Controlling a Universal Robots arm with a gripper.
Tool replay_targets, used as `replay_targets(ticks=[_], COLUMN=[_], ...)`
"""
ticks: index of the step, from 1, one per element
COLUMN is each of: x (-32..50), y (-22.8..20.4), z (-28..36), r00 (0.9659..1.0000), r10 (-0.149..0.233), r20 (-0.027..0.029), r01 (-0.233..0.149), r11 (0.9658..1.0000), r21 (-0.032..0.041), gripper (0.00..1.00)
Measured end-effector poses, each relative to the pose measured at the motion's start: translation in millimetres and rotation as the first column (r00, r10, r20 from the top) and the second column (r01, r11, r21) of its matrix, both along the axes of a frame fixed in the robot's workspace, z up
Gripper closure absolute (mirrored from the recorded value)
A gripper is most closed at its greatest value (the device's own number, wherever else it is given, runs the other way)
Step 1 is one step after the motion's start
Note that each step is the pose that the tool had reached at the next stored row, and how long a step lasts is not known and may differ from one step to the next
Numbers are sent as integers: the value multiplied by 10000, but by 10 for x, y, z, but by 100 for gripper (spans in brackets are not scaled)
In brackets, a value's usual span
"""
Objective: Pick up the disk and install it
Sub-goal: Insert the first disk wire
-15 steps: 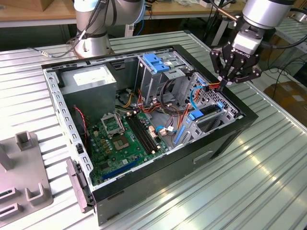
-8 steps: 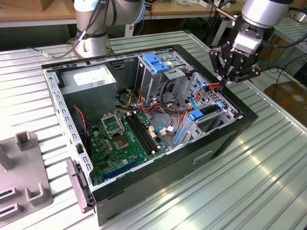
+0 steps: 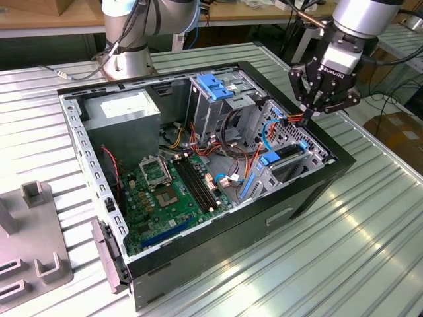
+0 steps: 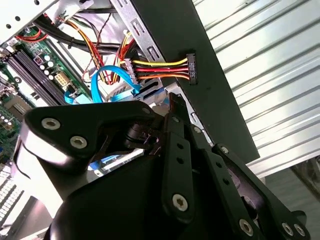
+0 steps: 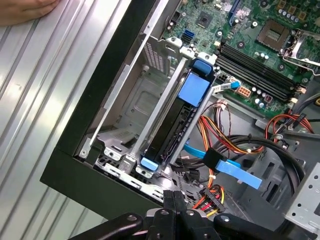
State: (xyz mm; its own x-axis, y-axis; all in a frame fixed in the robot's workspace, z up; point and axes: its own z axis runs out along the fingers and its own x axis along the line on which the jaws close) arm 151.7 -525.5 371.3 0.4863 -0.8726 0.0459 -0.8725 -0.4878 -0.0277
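Note:
The disk (image 3: 289, 154) stands on edge in the metal drive cage at the case corner on the exterior view's right. In the first wrist view the disk (image 5: 172, 125) is a black slab between silver rails, with a blue carrier tab at its inner end. My gripper (image 3: 309, 113) hangs just above the case edge beside that cage, with its fingers shut together and nothing visible between them. In both wrist views the gripper (image 4: 174, 102) (image 5: 172, 197) sits close to a black power connector (image 4: 190, 67) on yellow, red and black wires, apart from it.
The open computer case (image 3: 218, 264) lies on a ribbed metal table. Inside are the motherboard (image 3: 168, 191), a grey power supply box (image 3: 122, 109), a blue clip (image 3: 215, 86) atop the upper cage, and blue data cables (image 5: 227, 167). A person's hand (image 5: 25, 7) rests on the table.

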Motion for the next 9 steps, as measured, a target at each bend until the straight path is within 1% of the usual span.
replay_targets(ticks=[2,3,5,6,7,9], x=[2,3,8,14,25,32], y=[0,0,0,0,-1,-1], z=[0,0,-1,-1,3,14], r00=[9996,9985,9950,9936,9936,9936], r10=[289,541,1003,1126,1131,1133], r20=[0,0,0,-1,-4,-7], r01=[-289,-541,-1003,-1126,-1131,-1133], r11=[9996,9985,9950,9936,9936,9936], r21=[1,0,2,-10,-44,-48], gripper=[90,90,90,90,90,90])
